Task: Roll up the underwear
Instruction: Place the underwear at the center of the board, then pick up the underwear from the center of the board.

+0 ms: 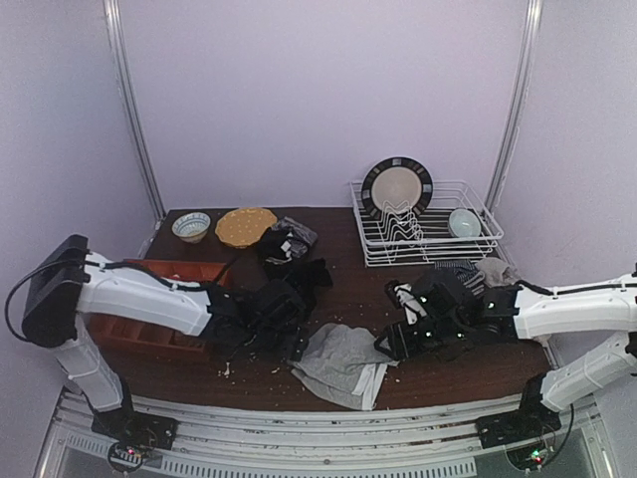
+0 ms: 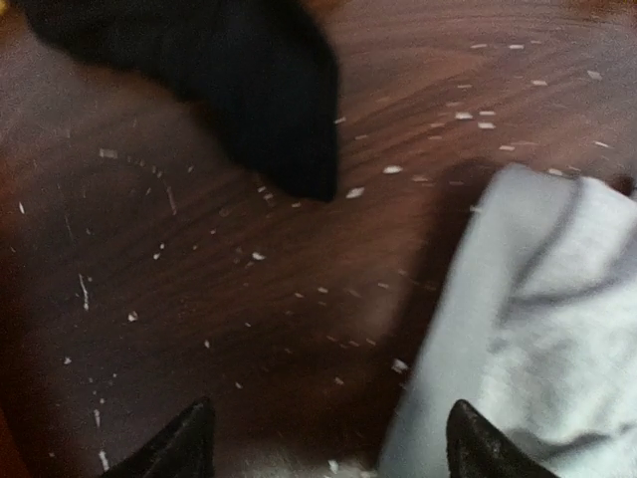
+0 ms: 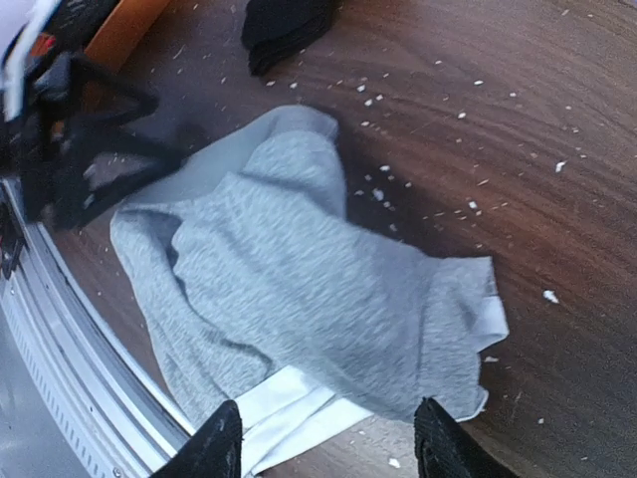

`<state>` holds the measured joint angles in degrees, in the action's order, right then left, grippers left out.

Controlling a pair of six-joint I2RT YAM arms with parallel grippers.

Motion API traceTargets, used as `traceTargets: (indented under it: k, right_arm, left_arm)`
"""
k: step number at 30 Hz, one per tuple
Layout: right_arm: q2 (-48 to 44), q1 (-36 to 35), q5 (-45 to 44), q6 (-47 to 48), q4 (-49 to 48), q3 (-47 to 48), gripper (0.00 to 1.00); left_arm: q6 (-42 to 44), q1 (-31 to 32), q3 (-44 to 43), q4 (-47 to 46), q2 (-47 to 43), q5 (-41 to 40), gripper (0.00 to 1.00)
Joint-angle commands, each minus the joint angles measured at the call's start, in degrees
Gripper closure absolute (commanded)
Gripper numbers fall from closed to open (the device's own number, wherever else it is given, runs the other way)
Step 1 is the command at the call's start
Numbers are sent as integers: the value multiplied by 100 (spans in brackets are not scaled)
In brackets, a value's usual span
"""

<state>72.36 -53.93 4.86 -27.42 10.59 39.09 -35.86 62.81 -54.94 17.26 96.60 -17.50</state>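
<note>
A light grey underwear [image 1: 343, 363] with a white waistband lies crumpled near the table's front edge, between my two grippers. My left gripper [image 2: 328, 450] is open just left of it, one fingertip [image 2: 478, 448] over its edge [image 2: 537, 329] and nothing between the fingers. My right gripper [image 3: 328, 450] is open above the garment's white waistband [image 3: 299, 279], holding nothing. Black underwear [image 1: 302, 282] lies behind the left gripper [image 1: 297, 342], and shows as dark cloth [image 2: 249, 80] in the left wrist view. A tan garment [image 1: 495, 269] sits by the rack, behind the right gripper [image 1: 390, 344].
A white wire dish rack [image 1: 478, 249] at the back right holds a plate [image 1: 396, 189] and a bowl [image 1: 463, 222]. A patterned bowl [image 1: 191, 226] and a yellow plate [image 1: 245, 226] sit at the back left. A red-brown tray [image 1: 149, 309] lies under the left arm. Crumbs dot the wood.
</note>
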Motion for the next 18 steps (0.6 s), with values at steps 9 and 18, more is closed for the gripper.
traceTargets:
  k: [9, 18]
  right_arm:
    - [293, -1045, -274, 400, 211, 6, 49]
    - [170, -1170, -112, 205, 232, -416, 49]
  left_arm:
    - [283, -1732, -1435, -745, 1833, 1417, 43]
    - [740, -2353, -2448, -488, 2353, 1367, 45]
